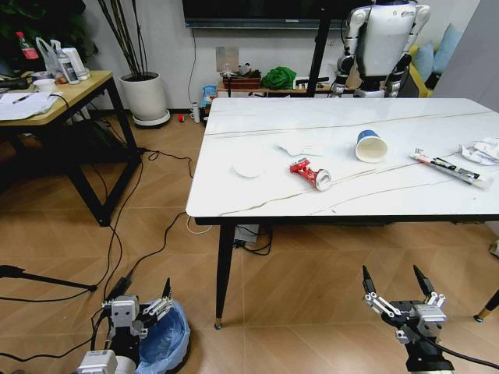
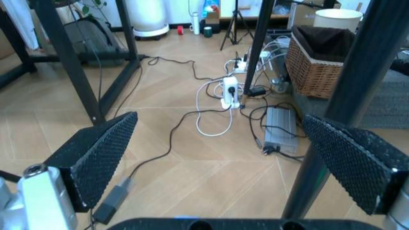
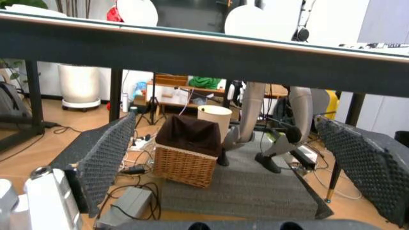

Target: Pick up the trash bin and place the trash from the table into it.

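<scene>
Left claw (image 1: 154,305): low above the floor, fingers wide, beside trash bin (image 1: 168,336).
Right claw (image 1: 397,290): wide, holding nothing.
Surface (image 1: 234,195): carries crushed red can (image 1: 309,173), paper cup (image 1: 371,146).

We hold both arms low in front of us, wrists level. Our left gripper (image 1: 154,305) points forward with its fingers (image 2: 96,155) spread wide apart. Our right gripper (image 1: 397,284) also points forward, its fingers (image 3: 102,155) parted wide and holding nothing.

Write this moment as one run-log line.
left gripper: open, low beside bin | right gripper: open, low before table | can, cup: on table
</scene>
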Robot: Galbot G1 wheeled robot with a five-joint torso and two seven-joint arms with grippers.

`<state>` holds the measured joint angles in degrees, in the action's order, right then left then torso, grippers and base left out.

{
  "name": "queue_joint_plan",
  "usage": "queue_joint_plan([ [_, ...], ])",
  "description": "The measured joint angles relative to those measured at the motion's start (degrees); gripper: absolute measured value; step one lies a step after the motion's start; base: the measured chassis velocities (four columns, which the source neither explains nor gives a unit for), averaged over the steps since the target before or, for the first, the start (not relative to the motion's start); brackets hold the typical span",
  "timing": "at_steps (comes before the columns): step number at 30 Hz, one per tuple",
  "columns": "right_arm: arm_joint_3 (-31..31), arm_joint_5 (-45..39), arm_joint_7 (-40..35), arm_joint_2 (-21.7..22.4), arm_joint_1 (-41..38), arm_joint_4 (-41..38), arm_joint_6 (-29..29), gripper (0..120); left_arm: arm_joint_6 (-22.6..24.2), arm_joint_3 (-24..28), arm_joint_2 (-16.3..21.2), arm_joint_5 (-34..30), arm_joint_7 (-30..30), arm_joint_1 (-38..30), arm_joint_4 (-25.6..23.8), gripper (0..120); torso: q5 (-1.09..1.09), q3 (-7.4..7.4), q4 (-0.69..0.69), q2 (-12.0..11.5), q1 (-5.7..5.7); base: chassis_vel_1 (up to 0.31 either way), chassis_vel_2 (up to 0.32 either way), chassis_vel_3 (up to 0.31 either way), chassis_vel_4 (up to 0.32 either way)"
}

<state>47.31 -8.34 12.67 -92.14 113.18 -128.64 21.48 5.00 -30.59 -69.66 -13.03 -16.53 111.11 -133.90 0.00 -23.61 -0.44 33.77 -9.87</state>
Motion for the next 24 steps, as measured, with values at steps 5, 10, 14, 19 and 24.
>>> queue_joint_plan([
  [5, 0.01, 0.0, 0.0, 0.0, -0.02, 0.0, 0.01, 100, -0.01, -0.01, -0.03, -0.01, -0.01, 0.0, 0.0, 100, 0.0, 0.74, 0.0, -1.26, 0.51, 0.0, 0.0, 0.0, 0.0],
  [10, 0.03, 0.0, 0.0, 0.0, -0.02, 0.0, 0.03, 100, -0.01, -0.03, -0.05, -0.02, -0.01, 0.03, -0.01, 100, 0.0, 1.41, 0.0, -2.43, 1.0, 0.0, 0.0, 0.0, 0.0],
  [14, 0.03, 0.0, 0.01, 0.0, -0.02, 0.03, 0.06, 100, -0.01, -0.04, -0.07, -0.01, -0.02, 0.07, -0.01, 100, 0.0, 1.95, 0.0, -3.32, 1.37, 0.0, 0.0, 0.0, 0.0],
  [19, 0.03, 0.01, 0.02, 0.0, -0.01, 0.04, 0.1, 100, -0.01, -0.05, -0.09, -0.02, -0.02, 0.08, -0.04, 100, 0.0, 2.75, 0.0, -4.62, 1.87, 0.0, 0.0, 0.0, 0.0],
  [24, 0.02, 0.04, 0.03, 0.0, 0.03, 0.04, 0.1, 100, -0.01, -0.06, -0.09, -0.02, -0.02, 0.08, -0.05, 100, 0.0, 3.54, 0.0, -5.83, 2.29, 0.0, 0.0, 0.0, 0.0],
])
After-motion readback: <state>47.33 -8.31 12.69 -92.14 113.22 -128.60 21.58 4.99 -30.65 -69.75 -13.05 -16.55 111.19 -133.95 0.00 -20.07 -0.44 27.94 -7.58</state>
